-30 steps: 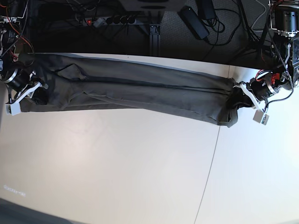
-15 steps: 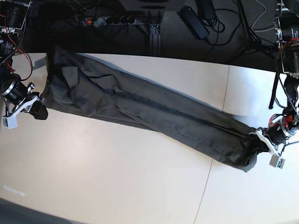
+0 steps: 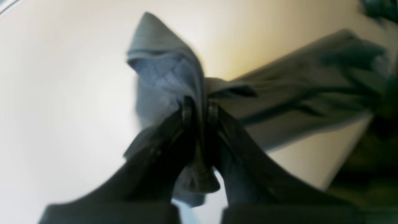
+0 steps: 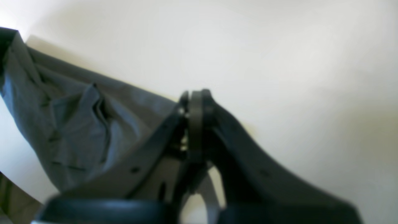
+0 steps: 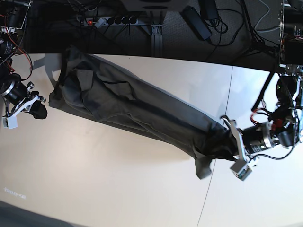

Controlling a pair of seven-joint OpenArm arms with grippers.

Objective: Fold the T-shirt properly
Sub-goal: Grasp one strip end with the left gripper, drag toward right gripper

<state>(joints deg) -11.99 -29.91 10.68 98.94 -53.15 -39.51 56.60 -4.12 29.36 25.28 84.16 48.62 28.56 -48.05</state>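
Observation:
The dark olive-grey T-shirt (image 5: 142, 113) lies bunched into a long band, running diagonally across the white table from back left to front right. My right gripper (image 5: 41, 108) is at the band's left end, shut on nothing, just clear of the T-shirt (image 4: 77, 130); the closed tips show in the right wrist view (image 4: 196, 102). My left gripper (image 5: 227, 141) is at the band's right end, shut on bunched T-shirt cloth (image 3: 295, 96); the left wrist view (image 3: 200, 112) shows a pointed flap standing above the tips. A loose flap (image 5: 203, 166) hangs off that end. The collar is hidden.
The white table (image 5: 118, 179) has a thin seam (image 5: 210, 184) running front to back at the right. Behind its back edge are a power strip (image 5: 113, 20), a black adapter (image 5: 196, 21) and cables on a dark floor.
The left gripper has swung its end of the shirt forward and then inward, turning the band from level to diagonal. The right gripper has stayed at the left edge.

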